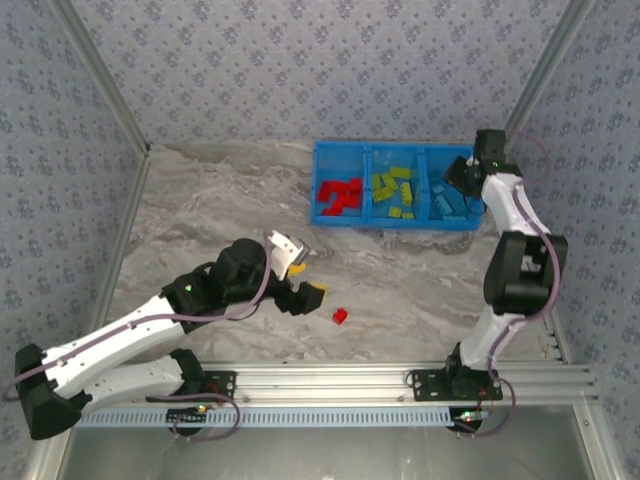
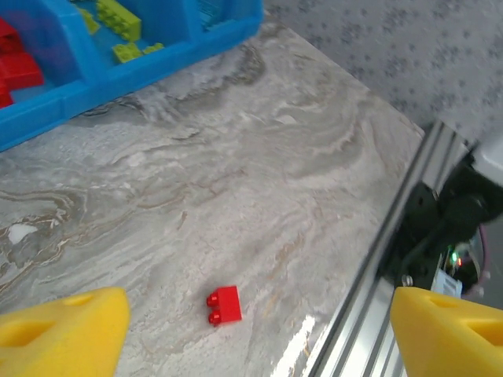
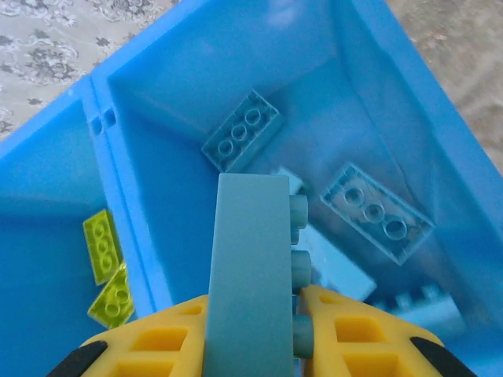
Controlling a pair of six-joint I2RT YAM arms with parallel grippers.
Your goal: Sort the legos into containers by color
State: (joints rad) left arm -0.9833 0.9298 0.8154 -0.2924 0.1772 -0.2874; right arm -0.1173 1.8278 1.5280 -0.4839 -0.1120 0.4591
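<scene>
One red lego (image 1: pixel 340 316) (image 2: pixel 224 305) lies alone on the marble table, near the front rail. My left gripper (image 1: pixel 306 275) (image 2: pixel 255 336) hovers well above it and is open, its yellow fingers (image 2: pixel 67 330) wide to either side with nothing between them. The blue bin (image 1: pixel 390 147) holds red legos (image 1: pixel 338 196) in its left container, lime green legos (image 1: pixel 392 190) in the middle one and light blue legos (image 1: pixel 448 202) (image 3: pixel 376 212) in the right one. My right gripper (image 1: pixel 463 180) (image 3: pixel 255 318) hangs over the right container, shut on a light blue lego (image 3: pixel 250 259) held on edge.
The aluminium rail (image 2: pixel 369 314) runs along the table's near edge, close in front of the red lego. Patterned walls close in the back and sides. The divider (image 3: pixel 126 212) separates the green legos (image 3: pixel 106 267) from the light blue ones.
</scene>
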